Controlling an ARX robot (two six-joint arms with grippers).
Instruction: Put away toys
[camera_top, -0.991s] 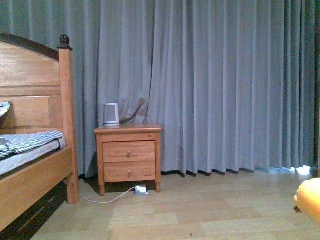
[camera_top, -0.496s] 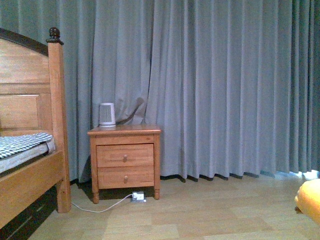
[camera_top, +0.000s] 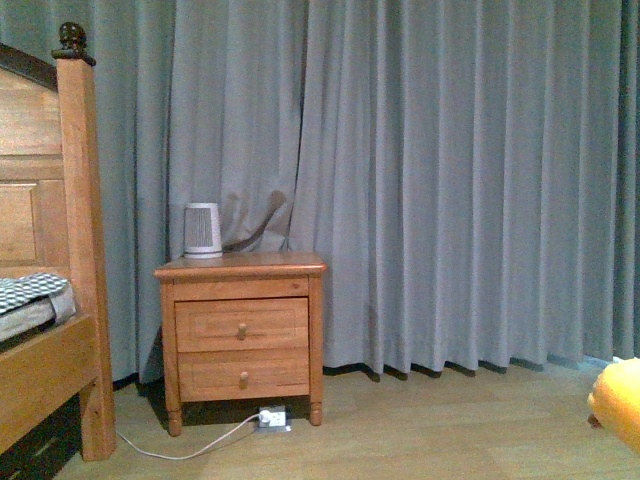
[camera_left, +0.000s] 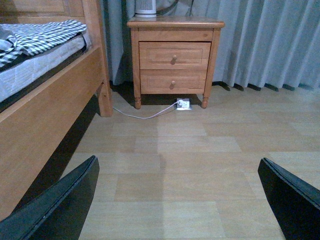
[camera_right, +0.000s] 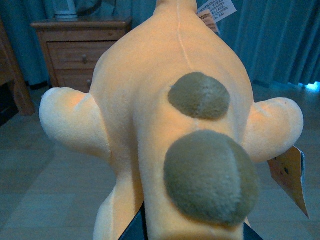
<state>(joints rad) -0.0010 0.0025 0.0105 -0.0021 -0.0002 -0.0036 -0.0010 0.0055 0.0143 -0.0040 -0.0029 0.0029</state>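
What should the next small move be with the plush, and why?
Probably hold the right claw shut on the plush toy and move toward the nightstand, the likeliest resting place in view. The toy hangs clear of the floor, no bin shows in any view, and the left claw is open and empty.

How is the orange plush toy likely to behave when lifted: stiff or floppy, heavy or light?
The plush toy is probably soft and light: fuzzy fabric, padded rounded limbs. It likely flops rather than holds shape. Its paper tag may swing or tear.
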